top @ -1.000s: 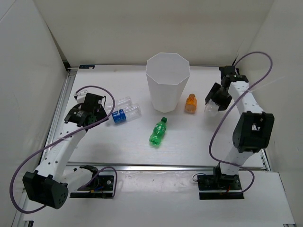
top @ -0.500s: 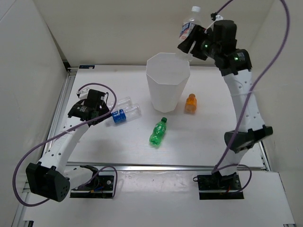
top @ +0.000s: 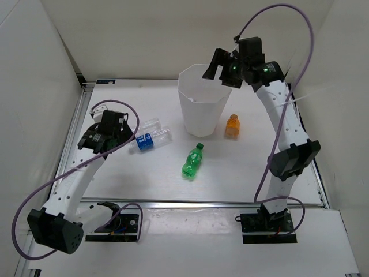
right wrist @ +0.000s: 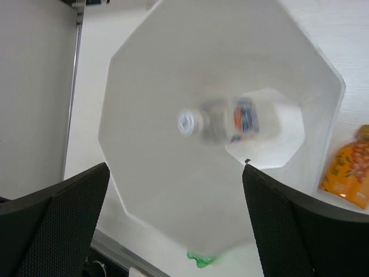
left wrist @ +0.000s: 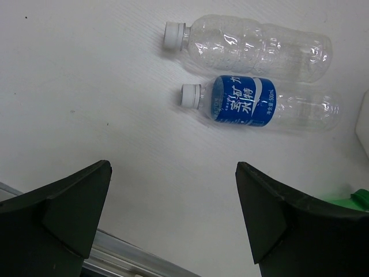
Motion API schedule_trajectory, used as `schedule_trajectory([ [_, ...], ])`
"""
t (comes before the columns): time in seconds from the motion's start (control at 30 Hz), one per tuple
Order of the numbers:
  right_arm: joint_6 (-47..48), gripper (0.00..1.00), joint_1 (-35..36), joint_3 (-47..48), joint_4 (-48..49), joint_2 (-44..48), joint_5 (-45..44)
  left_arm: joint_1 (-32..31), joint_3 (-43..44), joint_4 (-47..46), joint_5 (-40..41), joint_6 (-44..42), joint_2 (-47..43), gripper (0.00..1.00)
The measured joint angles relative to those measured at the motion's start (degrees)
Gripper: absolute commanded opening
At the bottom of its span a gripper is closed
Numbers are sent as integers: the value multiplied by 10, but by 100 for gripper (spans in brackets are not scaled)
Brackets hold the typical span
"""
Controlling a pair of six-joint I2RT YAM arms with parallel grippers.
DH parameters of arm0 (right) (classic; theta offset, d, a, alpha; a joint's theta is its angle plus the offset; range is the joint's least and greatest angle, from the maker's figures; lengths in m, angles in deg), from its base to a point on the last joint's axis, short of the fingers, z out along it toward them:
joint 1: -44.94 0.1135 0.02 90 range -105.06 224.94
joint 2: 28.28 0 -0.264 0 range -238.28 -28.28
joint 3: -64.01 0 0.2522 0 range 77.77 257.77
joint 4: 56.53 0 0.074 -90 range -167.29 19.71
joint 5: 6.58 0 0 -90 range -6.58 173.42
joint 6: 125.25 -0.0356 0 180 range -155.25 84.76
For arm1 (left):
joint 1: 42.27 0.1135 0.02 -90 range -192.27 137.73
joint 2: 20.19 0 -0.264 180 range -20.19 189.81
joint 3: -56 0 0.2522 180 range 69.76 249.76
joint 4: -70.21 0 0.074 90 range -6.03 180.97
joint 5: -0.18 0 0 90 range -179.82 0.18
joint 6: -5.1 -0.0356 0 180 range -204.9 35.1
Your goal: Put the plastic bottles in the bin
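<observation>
Overhead, the right gripper [top: 222, 70] hangs above the bin [top: 203, 118], its jaws spread wide and empty. A blurred bottle [right wrist: 219, 121] shows inside the bin (perhaps mid-fall; I cannot tell). Four more lie on the counter [top: 242, 167]: the orange bottle [top: 232, 126] just beside the bin, the green bottle [top: 193, 160] nearer the arms, and the blue-label bottle [left wrist: 259, 107] and clear bottle [left wrist: 253, 49] side by side ahead of the left gripper [left wrist: 173, 167], which is also wide open and holds nothing. That pair lies so close that one closing could pinch both or roll one away. Reaching for the orange bottle, the right arm might knock the tall bin.
</observation>
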Motion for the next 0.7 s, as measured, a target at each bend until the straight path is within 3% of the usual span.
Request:
schedule_trajectory([
  [0.1, -5, 100, -23, -28, 7, 52, -24, 0, -19, -9, 0, 0, -31, 100],
  [0.27, -40, 100, -154, -166, 22, 190, -57, 0, -69, -41, -8, 0, -99, 100],
  [0.37, -59, 100, -215, -252, 32, 217, -50, 0, -79, -54, -21, 0, -116, 100],
  [0.5, -67, 100, -238, -320, 37, 145, -7, 0, -80, -64, -45, -3, -106, 100],
  [0.7, -58, 100, -239, -344, 39, -1, 46, 0, -80, -67, -65, -5, -94, 100],
])
